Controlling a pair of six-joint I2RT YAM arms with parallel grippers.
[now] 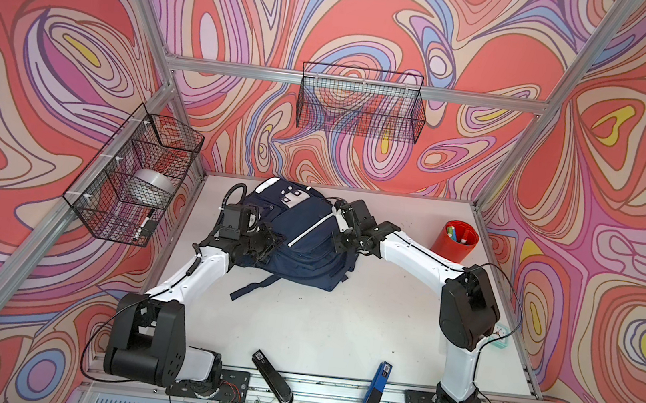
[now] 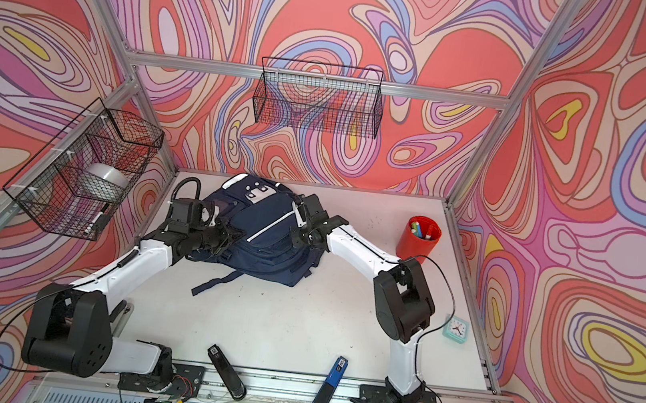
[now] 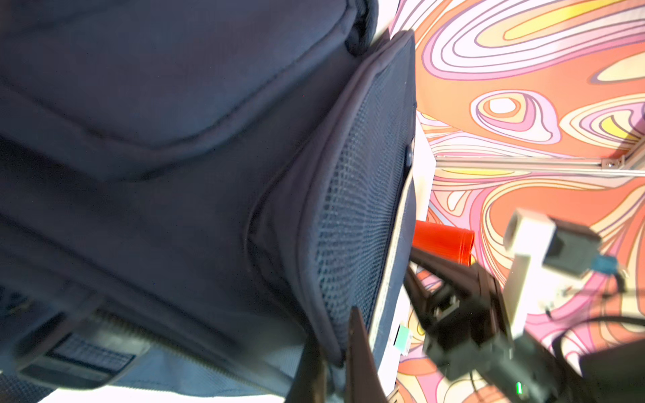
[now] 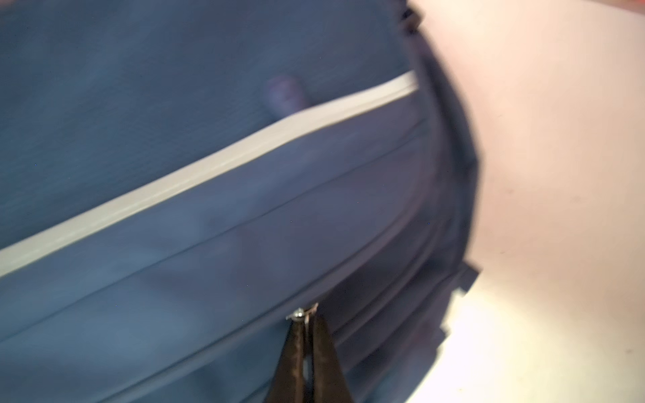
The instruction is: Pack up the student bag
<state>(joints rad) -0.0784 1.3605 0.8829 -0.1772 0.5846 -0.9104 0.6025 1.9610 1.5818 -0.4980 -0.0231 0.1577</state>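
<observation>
Lying flat at the back of the bench [image 1: 340,317], the student bag [image 1: 301,229] sat between both arms. The left claw [image 3: 335,345] was pressed together on the rim of its mesh side pocket [image 3: 356,209]. The right claw [image 4: 306,320] pinched a metal zipper pull [image 4: 301,313] on the bag's opposite side.

legible text: none | student bag [image 1: 300,233] white patch [image 1: 292,198]: dark marks, unreadable | black stapler [image 1: 270,376], blue stapler [image 1: 375,389]: code-like labels, too small | clock [image 2: 455,329]: no readable numerals
</observation>
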